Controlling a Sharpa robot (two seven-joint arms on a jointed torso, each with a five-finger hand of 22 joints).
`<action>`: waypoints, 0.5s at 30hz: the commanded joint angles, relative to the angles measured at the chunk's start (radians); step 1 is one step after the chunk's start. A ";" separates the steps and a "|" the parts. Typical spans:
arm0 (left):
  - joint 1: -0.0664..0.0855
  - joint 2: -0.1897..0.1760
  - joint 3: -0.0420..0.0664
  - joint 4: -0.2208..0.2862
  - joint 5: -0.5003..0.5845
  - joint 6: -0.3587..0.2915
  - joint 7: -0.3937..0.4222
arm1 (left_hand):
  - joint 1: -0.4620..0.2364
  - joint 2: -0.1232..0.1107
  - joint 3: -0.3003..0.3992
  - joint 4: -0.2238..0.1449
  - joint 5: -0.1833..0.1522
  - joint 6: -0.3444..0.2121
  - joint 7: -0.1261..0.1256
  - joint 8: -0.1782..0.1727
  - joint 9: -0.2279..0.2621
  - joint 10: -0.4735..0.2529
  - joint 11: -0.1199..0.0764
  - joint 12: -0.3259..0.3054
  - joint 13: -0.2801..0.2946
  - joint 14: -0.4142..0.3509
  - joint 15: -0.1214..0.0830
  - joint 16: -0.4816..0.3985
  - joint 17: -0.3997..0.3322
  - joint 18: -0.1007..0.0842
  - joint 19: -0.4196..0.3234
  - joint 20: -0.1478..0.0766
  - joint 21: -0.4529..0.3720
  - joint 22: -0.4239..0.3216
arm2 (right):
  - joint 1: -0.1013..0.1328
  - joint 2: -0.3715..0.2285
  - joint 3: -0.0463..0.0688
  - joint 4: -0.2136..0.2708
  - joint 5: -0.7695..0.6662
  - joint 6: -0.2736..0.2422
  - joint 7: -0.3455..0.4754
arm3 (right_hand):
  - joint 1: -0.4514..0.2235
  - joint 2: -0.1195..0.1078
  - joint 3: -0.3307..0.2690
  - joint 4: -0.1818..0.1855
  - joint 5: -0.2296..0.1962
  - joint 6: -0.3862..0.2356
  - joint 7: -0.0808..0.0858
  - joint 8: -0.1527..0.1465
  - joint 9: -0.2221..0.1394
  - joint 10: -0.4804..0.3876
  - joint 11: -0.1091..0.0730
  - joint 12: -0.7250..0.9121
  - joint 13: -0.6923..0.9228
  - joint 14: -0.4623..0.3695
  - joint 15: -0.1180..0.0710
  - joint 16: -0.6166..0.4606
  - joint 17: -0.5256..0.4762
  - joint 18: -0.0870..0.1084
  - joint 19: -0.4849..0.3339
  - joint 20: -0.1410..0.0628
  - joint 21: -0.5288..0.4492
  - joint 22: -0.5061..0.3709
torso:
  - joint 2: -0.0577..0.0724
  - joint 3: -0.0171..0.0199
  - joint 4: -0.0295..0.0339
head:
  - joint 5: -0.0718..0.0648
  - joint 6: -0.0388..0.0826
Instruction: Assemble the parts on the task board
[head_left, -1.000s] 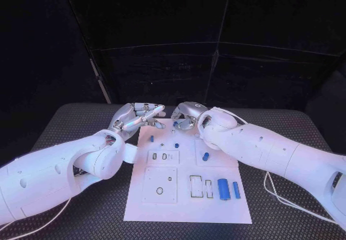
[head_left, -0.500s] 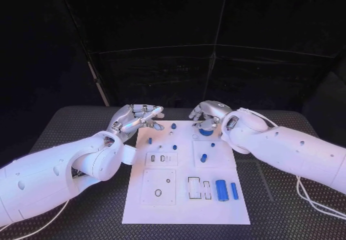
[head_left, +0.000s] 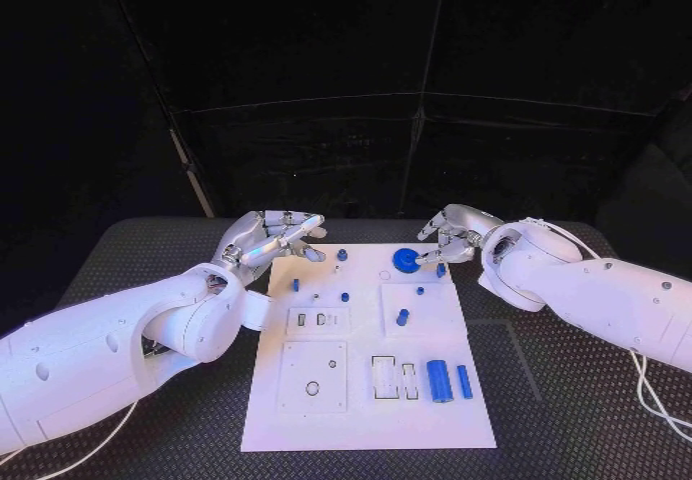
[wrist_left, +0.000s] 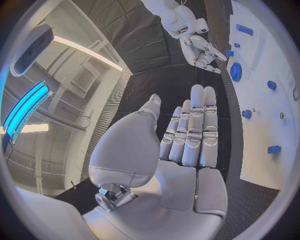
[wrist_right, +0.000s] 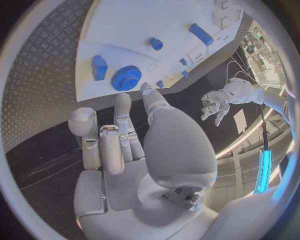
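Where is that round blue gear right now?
In the head view the blue gear lies on the white board, at its far right corner, just beside the right hand.

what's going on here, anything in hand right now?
Neither hand holds anything. The right hand sits open at the far right corner of the task board, just beside the blue gear, which lies on the board with no fingers on it. The left hand hovers at the board's far left corner, fingers straight and empty. Two blue cylinders lie near the board's front right, and small blue pegs stand further back.
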 joint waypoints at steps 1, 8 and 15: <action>0.001 0.003 0.001 -0.002 -0.004 0.020 0.003 | 0.002 0.009 -0.004 -0.001 0.001 -0.002 0.004 -0.004 -0.001 -0.002 0.004 -0.004 -0.001 -0.009 -0.001 0.002 0.002 0.008 -0.007 -0.002 -0.004 0.000 | 0.002 0.013 0.001 -0.011 0.011 0.070 -0.083 | 0.047 -0.006 -0.034 0.077 0.003 -0.029 0.012 0.005 -0.001 0.026 0.006 0.218 0.245 0.067 0.016 0.014 0.048 -0.013 0.012 0.007 0.018 0.027 | 0.002 0.0004 0.0012 | 0.001 -0.002; 0.001 0.007 0.001 -0.007 -0.004 0.024 0.004 | 0.002 0.009 -0.005 -0.001 0.001 -0.003 0.005 -0.004 -0.001 -0.003 0.004 -0.004 -0.001 -0.009 -0.001 0.002 0.002 0.008 -0.007 -0.002 -0.004 0.000 | 0.002 0.050 0.001 -0.045 0.006 0.096 -0.089 | 0.116 -0.026 -0.067 0.200 0.000 -0.049 0.022 0.037 0.001 0.104 0.023 0.501 0.581 0.074 0.027 0.034 0.095 -0.016 0.017 0.021 0.039 0.055 | 0.003 -0.0012 0.0039 | -0.002 -0.007; 0.001 0.011 0.001 -0.010 -0.004 0.025 0.004 | 0.002 0.009 -0.005 -0.002 0.001 -0.003 0.005 -0.005 -0.001 -0.003 0.005 -0.004 -0.001 -0.009 -0.001 0.002 0.002 0.008 -0.007 -0.002 -0.004 0.000 | 0.002 0.078 0.001 -0.073 0.006 0.090 -0.085 | 0.127 -0.017 -0.066 0.218 0.007 -0.049 0.023 0.049 0.001 0.129 0.026 0.553 0.646 0.077 0.029 0.041 0.113 -0.018 0.022 0.023 0.048 0.067 | 0.002 -0.0008 0.0016 | 0.001 -0.010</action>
